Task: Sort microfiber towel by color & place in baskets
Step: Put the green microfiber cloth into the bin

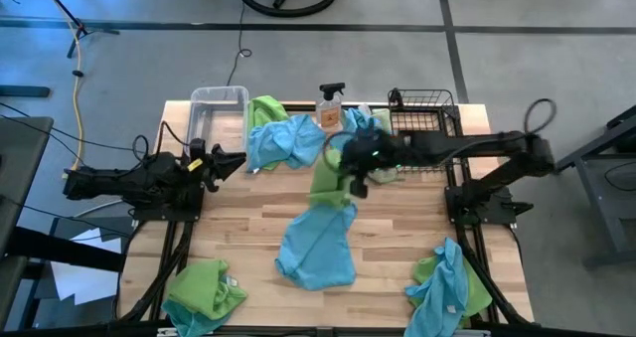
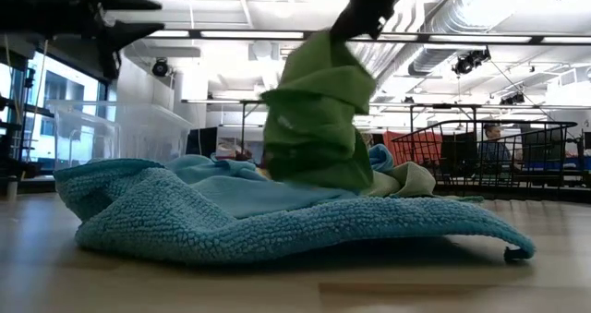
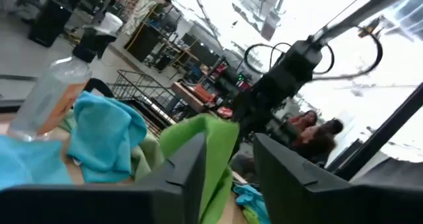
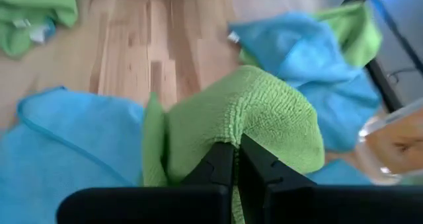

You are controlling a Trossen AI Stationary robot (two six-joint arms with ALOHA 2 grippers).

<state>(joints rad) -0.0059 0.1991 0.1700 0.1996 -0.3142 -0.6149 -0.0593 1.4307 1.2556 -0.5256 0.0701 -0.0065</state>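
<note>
Right claw [image 4: 236, 159]: at frame centre, clamped on a lime green towel [image 1: 328, 178] that hangs over a blue towel [image 1: 316, 246] on the tabletop [image 1: 238, 223]. Left claw [image 1: 237, 164]: centre-left, parted, holding nothing, below the clear tub [image 1: 221, 106]. Wire basket [image 1: 427, 110]: upper right.

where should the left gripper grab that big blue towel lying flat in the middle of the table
Pinch the big blue towel at its raised, rumpled upper end, coming straight down from above. It lies flat on the table otherwise, so only folds offer a bite. The right gripper holds a green towel just above that end.
</note>
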